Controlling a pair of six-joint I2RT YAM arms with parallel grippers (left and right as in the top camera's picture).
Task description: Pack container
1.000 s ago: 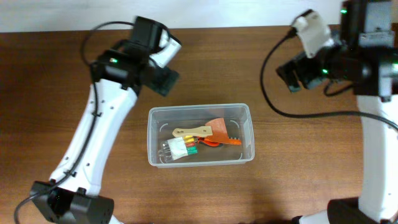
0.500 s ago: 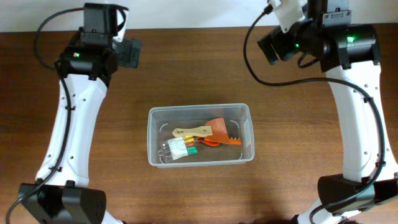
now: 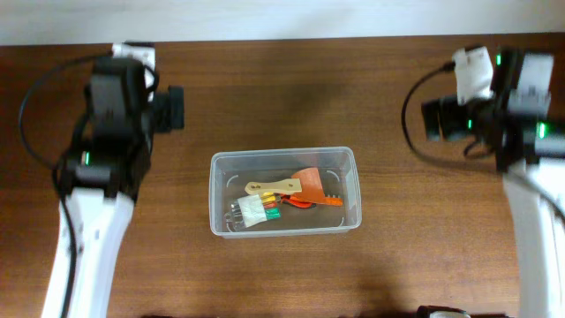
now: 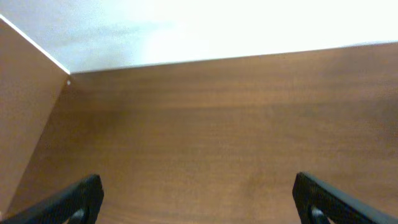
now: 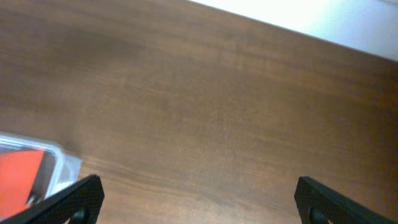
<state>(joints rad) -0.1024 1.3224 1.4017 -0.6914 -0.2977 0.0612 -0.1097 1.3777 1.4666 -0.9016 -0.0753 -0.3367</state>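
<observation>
Overhead, the white label [image 3: 252, 210] inside the container [image 3: 214, 190] seems unreadable; left tool [image 4: 198, 191] and right tool [image 5: 198, 190] gape wide.

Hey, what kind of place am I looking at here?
Probably a robot lab or test bench rather than a home. A left arm and a right arm are mounted at a wooden table, and a clear container of small items sits between them.
</observation>
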